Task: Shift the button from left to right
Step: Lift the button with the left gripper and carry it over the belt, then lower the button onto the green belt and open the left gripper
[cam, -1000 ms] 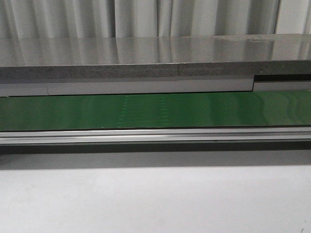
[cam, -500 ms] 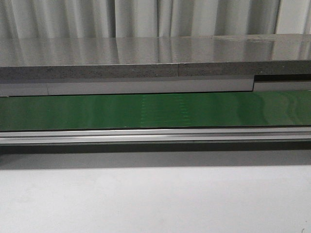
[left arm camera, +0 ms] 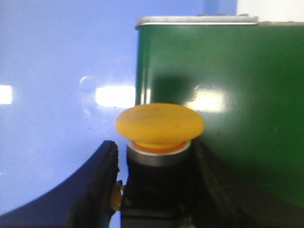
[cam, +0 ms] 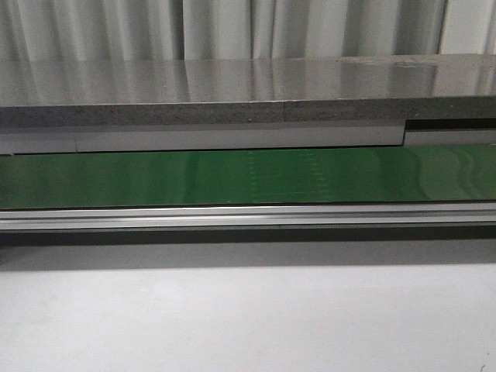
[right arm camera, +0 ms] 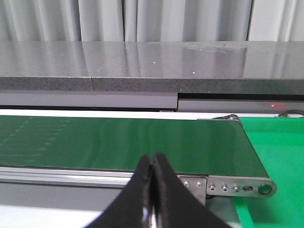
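Note:
In the left wrist view my left gripper [left arm camera: 154, 166] is shut on the button [left arm camera: 159, 124]: both black fingers press the black body, and the round yellow-orange cap stands out beyond the fingertips. The button is at the end of the green belt [left arm camera: 223, 95], over its edge. In the right wrist view my right gripper [right arm camera: 153, 164] is shut and empty, near the front rail of the green belt [right arm camera: 142, 142], close to the belt's right end. In the front view the green belt [cam: 232, 177] shows, but neither the grippers nor the button do.
A grey stone-like shelf [cam: 232, 97] runs behind the belt, with pale curtains behind it. A metal rail [cam: 232, 215] borders the belt's front. A bright green surface [right arm camera: 280, 152] lies past the belt's right end. A blue surface [left arm camera: 61, 95] lies beside the belt's left end.
In the front view a faint pattern of pale marks on the belt has shifted to the right. No gripper or button shows in that view.

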Motion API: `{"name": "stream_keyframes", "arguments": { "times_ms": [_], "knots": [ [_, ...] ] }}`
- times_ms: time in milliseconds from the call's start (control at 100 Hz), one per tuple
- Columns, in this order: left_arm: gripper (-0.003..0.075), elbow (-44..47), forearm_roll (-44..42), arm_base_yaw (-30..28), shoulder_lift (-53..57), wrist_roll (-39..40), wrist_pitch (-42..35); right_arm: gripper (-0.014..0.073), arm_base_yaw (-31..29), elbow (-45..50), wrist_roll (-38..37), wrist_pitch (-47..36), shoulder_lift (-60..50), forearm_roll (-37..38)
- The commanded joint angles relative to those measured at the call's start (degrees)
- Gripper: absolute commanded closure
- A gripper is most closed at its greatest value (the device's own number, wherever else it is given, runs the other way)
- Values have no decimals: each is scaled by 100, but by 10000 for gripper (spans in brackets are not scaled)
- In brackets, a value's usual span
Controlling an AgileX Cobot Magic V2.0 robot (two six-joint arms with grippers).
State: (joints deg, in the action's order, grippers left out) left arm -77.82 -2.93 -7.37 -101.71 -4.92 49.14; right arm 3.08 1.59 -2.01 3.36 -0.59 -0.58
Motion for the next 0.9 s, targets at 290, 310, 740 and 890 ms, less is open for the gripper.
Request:
{"name": "stream_keyframes", "arguments": {
  "times_ms": [290, 310, 740, 890],
  "knots": [
    [579, -174, 116, 287, -8, -5, -187, 662, 20, -109, -1, -431, -88, 58],
    [559, -174, 135, 287, -38, -5, -182, 662, 20, -109, -1, -431, -88, 58],
    [176, -174, 382, 287, 46, -157, -37, 662, 20, -109, -1, -431, -88, 58],
    [176, -174, 1075, 287, 339, -709, -11, 662, 20, -109, -1, -431, -88, 58]
  ]
}}
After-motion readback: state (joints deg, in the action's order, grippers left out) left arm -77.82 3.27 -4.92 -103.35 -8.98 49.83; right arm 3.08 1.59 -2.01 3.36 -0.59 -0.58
